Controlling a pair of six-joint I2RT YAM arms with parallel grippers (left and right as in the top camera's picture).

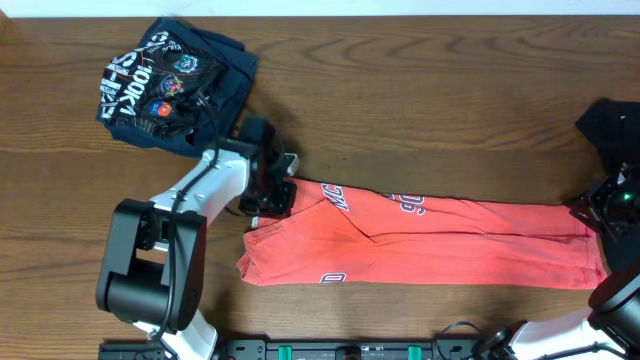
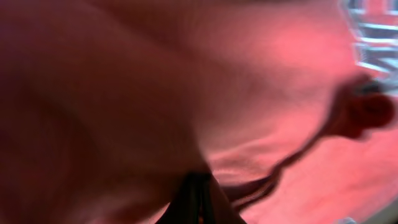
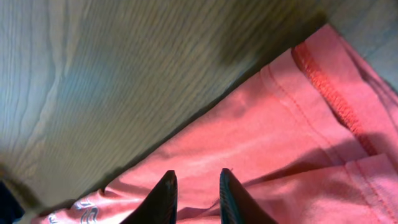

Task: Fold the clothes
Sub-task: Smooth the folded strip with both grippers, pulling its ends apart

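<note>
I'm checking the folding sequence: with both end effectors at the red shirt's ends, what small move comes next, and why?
Probably move the left end effector slightly leftward, stretching that corner out along the table. It sits shut at a corner of the coral-red T-shirt, fabric filling its wrist view, and the shirt lies as a long band, the right end effector at its far end.

A brown wooden table (image 1: 420,100), its grain running lengthwise, spans the overhead view; along the near edge sits a black rail (image 1: 400,351) with a few green fittings set in it
</note>
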